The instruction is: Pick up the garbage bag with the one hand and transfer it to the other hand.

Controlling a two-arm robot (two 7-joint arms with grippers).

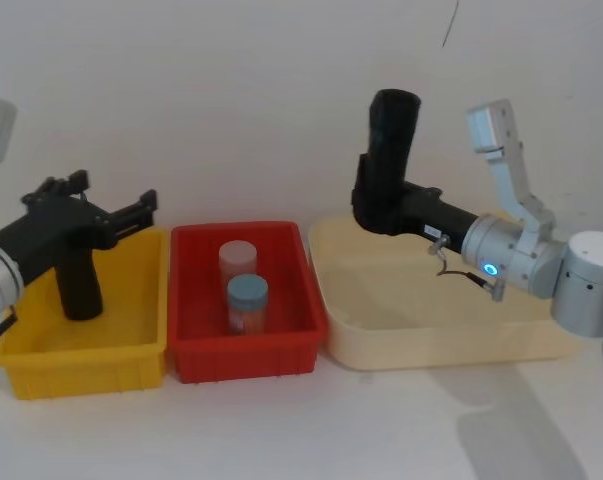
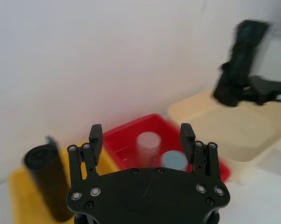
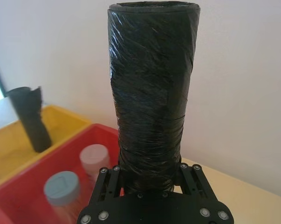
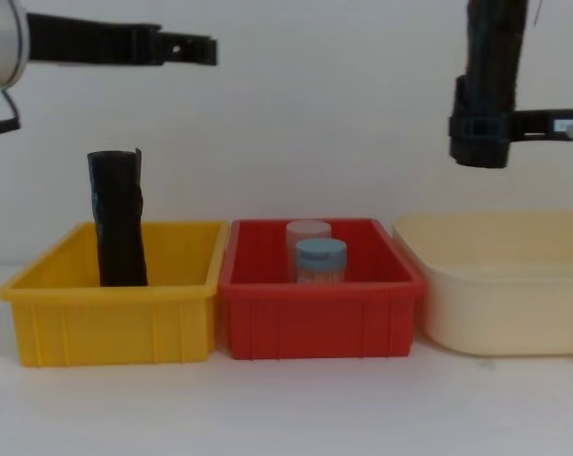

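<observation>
Right tool (image 1: 379, 208): clamped on the upright garbage bag's (image 1: 386, 160) lower end.
Left tool (image 2: 141, 129): spread wide, empty, pointing rightward.
Gap: bag hangs well right of Left tool.

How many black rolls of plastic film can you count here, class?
2. The thick glossy black garbage bag roll is clamped upright in the right gripper above the cream plastic tray; the slimmer black roll stands in the yellow plastic bin, under the open left gripper.

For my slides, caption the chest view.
Right gripper holds the garbage bag upright above the cream tray; left gripper hovers above the yellow bin.
</observation>
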